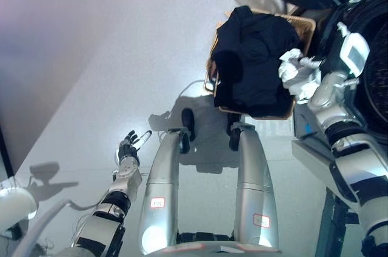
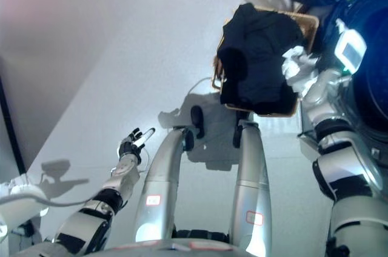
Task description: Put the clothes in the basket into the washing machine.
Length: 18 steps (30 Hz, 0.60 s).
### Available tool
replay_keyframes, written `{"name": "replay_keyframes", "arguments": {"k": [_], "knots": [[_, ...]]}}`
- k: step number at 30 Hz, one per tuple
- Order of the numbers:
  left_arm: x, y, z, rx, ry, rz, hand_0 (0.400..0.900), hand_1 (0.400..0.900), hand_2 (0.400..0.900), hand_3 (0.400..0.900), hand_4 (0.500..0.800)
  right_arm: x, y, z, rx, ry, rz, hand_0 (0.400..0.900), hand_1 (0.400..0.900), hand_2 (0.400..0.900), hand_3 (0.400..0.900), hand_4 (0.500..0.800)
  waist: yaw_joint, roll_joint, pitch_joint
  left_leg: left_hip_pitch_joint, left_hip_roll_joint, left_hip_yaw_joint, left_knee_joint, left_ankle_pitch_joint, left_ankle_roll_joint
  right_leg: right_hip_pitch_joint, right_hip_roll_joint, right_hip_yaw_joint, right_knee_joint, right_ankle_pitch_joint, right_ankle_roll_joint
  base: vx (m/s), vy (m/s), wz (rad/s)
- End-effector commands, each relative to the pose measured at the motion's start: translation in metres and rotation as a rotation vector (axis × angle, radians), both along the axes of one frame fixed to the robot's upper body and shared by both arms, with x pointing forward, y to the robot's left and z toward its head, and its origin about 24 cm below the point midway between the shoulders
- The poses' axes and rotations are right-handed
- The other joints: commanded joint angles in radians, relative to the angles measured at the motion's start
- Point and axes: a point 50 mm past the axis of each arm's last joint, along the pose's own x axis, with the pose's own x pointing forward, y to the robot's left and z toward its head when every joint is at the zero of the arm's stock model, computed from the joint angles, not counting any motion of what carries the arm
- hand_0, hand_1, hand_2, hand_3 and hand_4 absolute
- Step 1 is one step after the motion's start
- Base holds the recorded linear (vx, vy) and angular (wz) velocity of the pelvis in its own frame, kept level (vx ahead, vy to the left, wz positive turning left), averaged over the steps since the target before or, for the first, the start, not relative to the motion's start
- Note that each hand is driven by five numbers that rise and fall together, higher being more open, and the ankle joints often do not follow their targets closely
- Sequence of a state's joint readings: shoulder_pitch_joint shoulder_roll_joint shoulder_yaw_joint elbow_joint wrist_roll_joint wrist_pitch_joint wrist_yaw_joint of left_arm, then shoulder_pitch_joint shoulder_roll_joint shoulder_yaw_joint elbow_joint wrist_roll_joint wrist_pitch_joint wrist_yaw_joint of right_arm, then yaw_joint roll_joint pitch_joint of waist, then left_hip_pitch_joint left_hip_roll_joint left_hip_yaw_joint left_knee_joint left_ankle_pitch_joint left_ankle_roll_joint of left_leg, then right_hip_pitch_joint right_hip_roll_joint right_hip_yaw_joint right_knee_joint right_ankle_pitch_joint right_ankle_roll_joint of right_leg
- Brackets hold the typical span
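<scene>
One dark garment (image 1: pixel 254 57) heaps over the wicker basket (image 1: pixel 306 26) on the floor (image 1: pixel 121 57). Right hand (image 1: pixel 295 70) moves at the basket's right edge, fingers spread almost fully; left hand (image 1: pixel 130 146) hangs released, well apart.

Silver-grey segmented arms with black joints, dark robot hand (image 1: pixel 129 146), white fingertips

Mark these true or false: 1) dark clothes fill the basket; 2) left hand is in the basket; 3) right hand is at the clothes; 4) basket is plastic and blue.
1) Dark clothes fill the basket: true.
2) Left hand is in the basket: false, it hangs open over the floor, far from it.
3) Right hand is at the clothes: true, at their right edge.
4) Basket is plastic and blue: false, it is brown wicker.
</scene>
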<state>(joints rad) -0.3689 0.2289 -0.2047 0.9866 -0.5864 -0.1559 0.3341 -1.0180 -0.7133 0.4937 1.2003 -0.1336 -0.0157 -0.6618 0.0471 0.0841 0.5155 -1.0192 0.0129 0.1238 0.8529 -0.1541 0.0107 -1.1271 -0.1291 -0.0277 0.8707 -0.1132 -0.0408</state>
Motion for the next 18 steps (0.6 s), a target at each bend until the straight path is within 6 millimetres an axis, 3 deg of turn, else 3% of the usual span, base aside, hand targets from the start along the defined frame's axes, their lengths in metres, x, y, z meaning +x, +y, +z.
{"name": "replay_keyframes", "arguments": {"k": [1,4,5,15,16,17,18], "knots": [[-0.029,0.010,-0.017,0.039,0.043,0.002,0.900,0.900,0.900,0.900,0.800,-0.013,-0.027,0.007,-0.130,0.037,-0.111,0.900,0.900,0.900,0.900,0.800,-0.009,0.072,-0.053,-0.040,-0.030,0.025,-0.032,-0.018,-0.020,-0.060,0.014,0.037,0.055,-0.040,0.081,-0.01,-0.009,0.03],[-0.028,0.006,-0.016,0.031,0.034,-0.007,0.900,0.900,0.900,0.900,0.800,-0.012,-0.025,0.005,-0.178,0.084,-0.118,0.900,0.900,0.900,0.900,0.800,-0.008,0.080,-0.047,-0.065,-0.031,0.035,-0.012,-0.018,-0.020,-0.090,0.014,0.040,0.084,-0.044,0.080,0.00,-0.010,0.05],[-0.026,0.001,-0.015,0.021,0.023,-0.017,0.900,0.900,0.900,0.900,0.800,-0.019,-0.037,0.001,-0.165,0.110,-0.205,0.900,0.900,0.900,0.900,0.800,-0.003,0.093,-0.041,-0.081,-0.035,0.036,0.004,-0.018,-0.020,-0.107,0.012,0.039,0.103,-0.048,0.080,-0.01,-0.013,0.08],[-0.025,0.001,-0.011,0.009,-0.008,-0.009,0.900,0.900,0.900,0.900,0.800,-0.022,-0.037,-0.024,-0.126,0.216,-0.207,0.900,0.900,0.900,0.900,0.800,0.003,0.104,-0.038,-0.133,-0.043,0.045,0.043,-0.017,-0.020,-0.167,0.008,0.047,0.153,-0.049,0.079,0.00,0.000,0.03],[-0.025,0.002,-0.011,0.012,-0.007,-0.005,0.900,0.900,0.900,0.900,0.800,-0.022,-0.036,-0.026,-0.118,0.219,-0.206,0.708,0.708,0.708,0.708,0.685,0.003,0.102,-0.040,-0.134,-0.042,0.044,0.045,-0.017,-0.020,-0.167,0.007,0.045,0.152,-0.047,0.079,0.00,0.000,0.00],[-0.025,0.004,-0.012,0.015,-0.004,0.000,0.900,0.900,0.900,0.900,0.800,-0.022,-0.035,-0.030,-0.103,0.237,-0.202,0.708,0.708,0.708,0.708,0.685,0.003,0.098,-0.045,-0.130,-0.043,0.041,0.045,-0.018,-0.020,-0.163,0.007,0.044,0.152,-0.045,0.080,0.00,0.000,0.00],[-0.025,0.004,-0.011,0.017,-0.003,0.005,0.900,0.900,0.900,0.900,0.800,-0.021,-0.034,-0.032,-0.092,0.236,-0.195,0.400,0.400,0.400,0.400,0.500,0.002,0.096,-0.046,-0.128,-0.043,0.040,0.044,-0.018,-0.020,-0.161,0.007,0.045,0.151,-0.044,0.081,-0.01,0.013,0.03]]}}
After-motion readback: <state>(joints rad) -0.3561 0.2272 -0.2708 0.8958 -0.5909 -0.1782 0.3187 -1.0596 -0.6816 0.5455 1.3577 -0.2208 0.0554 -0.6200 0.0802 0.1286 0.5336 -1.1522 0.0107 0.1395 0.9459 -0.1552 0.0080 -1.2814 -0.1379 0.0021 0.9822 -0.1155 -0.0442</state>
